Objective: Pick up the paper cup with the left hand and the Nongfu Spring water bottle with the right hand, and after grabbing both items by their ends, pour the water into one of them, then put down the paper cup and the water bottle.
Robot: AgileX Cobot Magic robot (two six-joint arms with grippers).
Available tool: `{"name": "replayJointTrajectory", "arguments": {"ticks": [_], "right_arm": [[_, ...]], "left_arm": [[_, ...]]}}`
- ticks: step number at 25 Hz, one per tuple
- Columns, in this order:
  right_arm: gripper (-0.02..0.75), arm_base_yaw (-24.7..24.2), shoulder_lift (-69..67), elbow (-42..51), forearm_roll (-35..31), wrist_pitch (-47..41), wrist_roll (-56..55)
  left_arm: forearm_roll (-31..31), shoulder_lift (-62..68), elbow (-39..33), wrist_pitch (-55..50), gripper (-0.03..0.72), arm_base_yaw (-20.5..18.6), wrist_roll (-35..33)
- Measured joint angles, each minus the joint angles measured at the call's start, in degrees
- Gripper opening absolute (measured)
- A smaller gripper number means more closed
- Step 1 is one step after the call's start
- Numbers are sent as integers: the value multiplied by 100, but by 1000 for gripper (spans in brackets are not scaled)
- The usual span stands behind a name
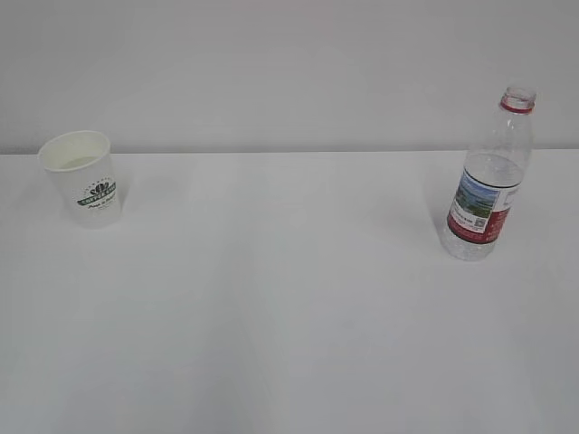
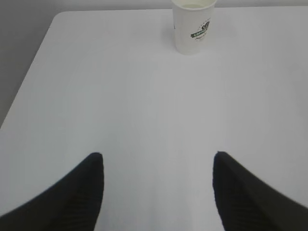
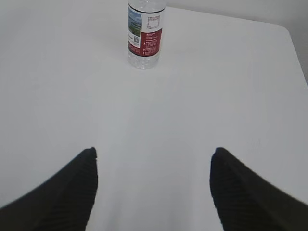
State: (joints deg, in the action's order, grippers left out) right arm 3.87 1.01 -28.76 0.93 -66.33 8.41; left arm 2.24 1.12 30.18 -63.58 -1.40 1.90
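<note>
Item one: the paper cup (image 1: 82,177), upright at the upper left of the exterior frame on the white table (image 1: 289,307), logo facing us. Item two: the Nongfu Spring water bottle (image 1: 489,177), upright and uncapped at the upper right, well apart from the cup. We list the left hand (image 2: 158,192) with jaws spread wide, holding nothing, the cup at the top of its frame. The right hand (image 3: 154,190) likewise gapes empty, the bottle at its frame's top.

Bottle (image 3: 144,36) top cut off in right wrist view; cup (image 2: 194,26) rim cropped in left.
</note>
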Motion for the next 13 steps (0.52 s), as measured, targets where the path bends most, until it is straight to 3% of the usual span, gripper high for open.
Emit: {"name": "replayJointTrajectory", "arguments": {"ticks": [13], "right_arm": [[549,0,0,0,0,0,0]], "left_arm": [[0,0,0,4,516,0,0]]}}
